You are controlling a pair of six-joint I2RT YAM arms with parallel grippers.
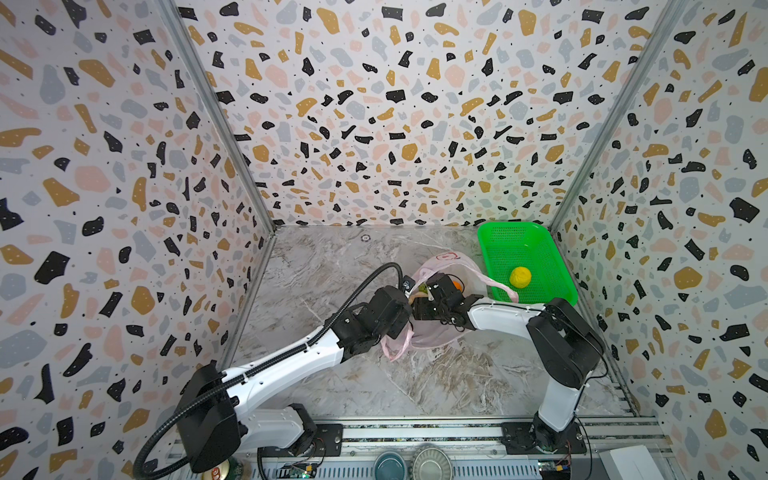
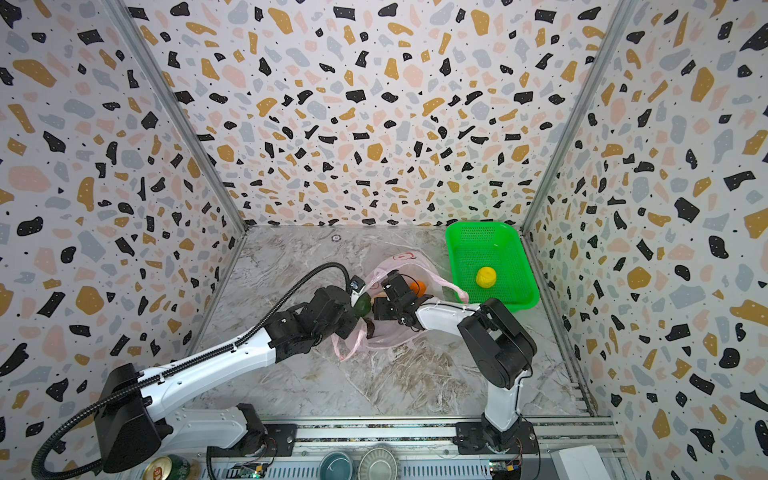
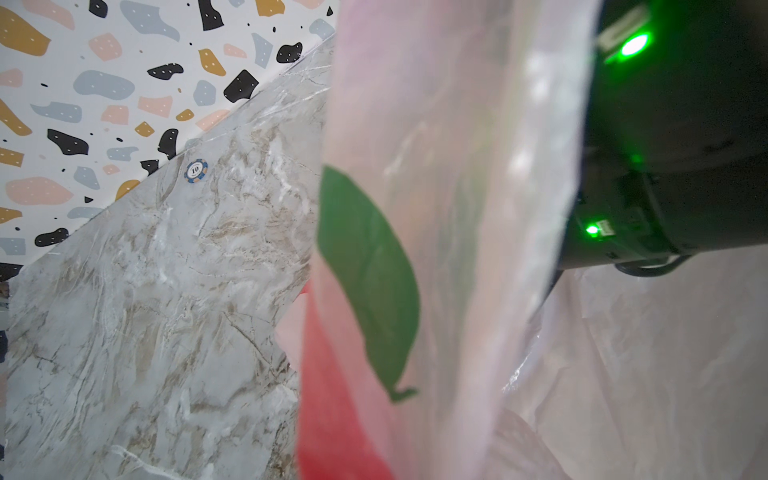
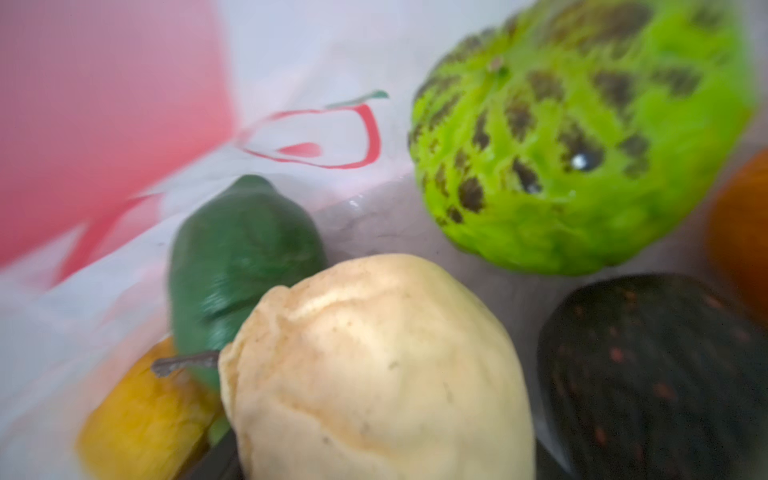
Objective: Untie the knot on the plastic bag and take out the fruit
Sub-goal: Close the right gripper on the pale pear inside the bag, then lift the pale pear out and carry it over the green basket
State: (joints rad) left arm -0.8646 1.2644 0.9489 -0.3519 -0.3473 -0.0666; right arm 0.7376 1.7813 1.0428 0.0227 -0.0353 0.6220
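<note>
The pale pink plastic bag (image 1: 446, 266) lies open on the marble table, its handle loop (image 1: 500, 287) trailing loose; no knot shows. My left gripper (image 1: 409, 293) is shut on the bag's edge, and pink film (image 3: 457, 208) covers much of the left wrist view. My right gripper (image 4: 382, 465) reaches into the bag, with the cream-white fruit (image 4: 374, 365) between its jaws; whether they press on it is hidden. Around it lie dark green (image 4: 241, 257), bumpy light green (image 4: 582, 145), blackish-brown (image 4: 648, 374), orange (image 4: 744, 232) and yellow (image 4: 141, 415) fruit.
A green mesh basket (image 1: 486, 249) at the back right holds a yellow fruit (image 1: 520, 277). A poker chip (image 1: 365, 238) lies near the back wall. Two bowls (image 1: 390, 465), a can (image 1: 224, 469) and a white box (image 1: 631, 461) sit along the front rail.
</note>
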